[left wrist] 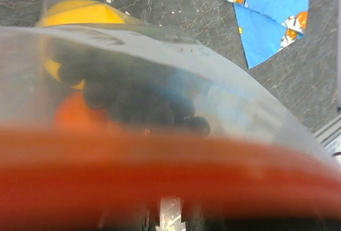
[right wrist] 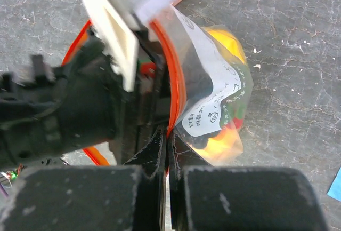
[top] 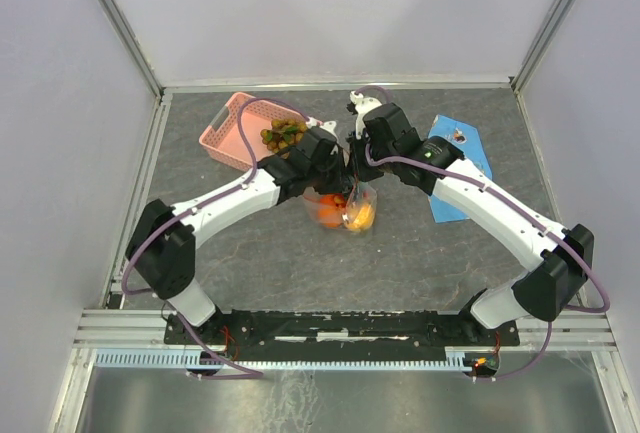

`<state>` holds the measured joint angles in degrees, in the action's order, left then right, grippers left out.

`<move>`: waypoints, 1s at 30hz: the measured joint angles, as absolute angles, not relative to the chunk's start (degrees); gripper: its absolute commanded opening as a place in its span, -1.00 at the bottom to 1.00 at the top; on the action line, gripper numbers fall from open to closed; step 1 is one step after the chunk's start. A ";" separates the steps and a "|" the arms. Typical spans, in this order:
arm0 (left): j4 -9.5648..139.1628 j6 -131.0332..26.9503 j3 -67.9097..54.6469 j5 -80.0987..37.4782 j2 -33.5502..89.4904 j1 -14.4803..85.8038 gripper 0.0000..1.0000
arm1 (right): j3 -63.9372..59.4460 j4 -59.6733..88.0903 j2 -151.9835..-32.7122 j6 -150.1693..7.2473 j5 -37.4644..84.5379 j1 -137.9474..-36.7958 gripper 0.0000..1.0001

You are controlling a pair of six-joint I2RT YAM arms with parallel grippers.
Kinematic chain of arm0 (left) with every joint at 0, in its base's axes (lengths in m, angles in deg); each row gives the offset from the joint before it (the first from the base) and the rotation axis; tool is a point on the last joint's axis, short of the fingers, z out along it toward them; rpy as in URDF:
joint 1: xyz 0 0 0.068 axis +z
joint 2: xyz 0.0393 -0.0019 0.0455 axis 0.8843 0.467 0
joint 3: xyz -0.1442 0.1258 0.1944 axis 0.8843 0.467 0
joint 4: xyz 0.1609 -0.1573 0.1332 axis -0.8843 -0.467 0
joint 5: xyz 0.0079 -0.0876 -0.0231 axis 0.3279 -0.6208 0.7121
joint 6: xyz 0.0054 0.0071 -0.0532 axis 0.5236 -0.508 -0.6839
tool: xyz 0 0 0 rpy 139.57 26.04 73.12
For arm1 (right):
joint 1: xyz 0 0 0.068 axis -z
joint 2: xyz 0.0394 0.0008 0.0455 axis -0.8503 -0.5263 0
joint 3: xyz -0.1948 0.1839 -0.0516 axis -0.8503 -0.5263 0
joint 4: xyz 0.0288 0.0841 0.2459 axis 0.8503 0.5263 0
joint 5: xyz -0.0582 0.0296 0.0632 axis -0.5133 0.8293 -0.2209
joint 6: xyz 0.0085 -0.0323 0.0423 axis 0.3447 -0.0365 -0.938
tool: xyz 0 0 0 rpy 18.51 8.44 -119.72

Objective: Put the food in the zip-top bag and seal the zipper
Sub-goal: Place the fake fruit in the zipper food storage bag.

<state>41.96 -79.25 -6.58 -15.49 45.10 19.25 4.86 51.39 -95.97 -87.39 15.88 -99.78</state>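
The clear zip-top bag (top: 345, 211) hangs between both grippers at the table's middle. Inside are an orange fruit (top: 330, 211), a yellow lemon (top: 362, 215) and something red and green. In the left wrist view the lemon (left wrist: 80, 13), an orange fruit (left wrist: 74, 114) and dark round shapes show through the plastic. The red zipper (left wrist: 170, 172) runs blurred across my left gripper (left wrist: 170, 217), which looks shut on it. My right gripper (right wrist: 168, 137) is shut on the red zipper (right wrist: 173, 81) at the bag's top edge (right wrist: 213, 81). A grape bunch (top: 283, 135) lies in the basket.
A pink lattice basket (top: 225, 131) stands at the back left. A blue printed cloth (top: 462, 168) lies to the right, under the right arm, and shows in the left wrist view (left wrist: 266, 12). Grey walls surround the table.
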 measured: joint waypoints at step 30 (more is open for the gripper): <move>31.93 -76.76 -8.33 -4.45 42.71 13.23 0.40 | 1.32 49.71 -88.83 -90.43 10.07 -101.64 -0.95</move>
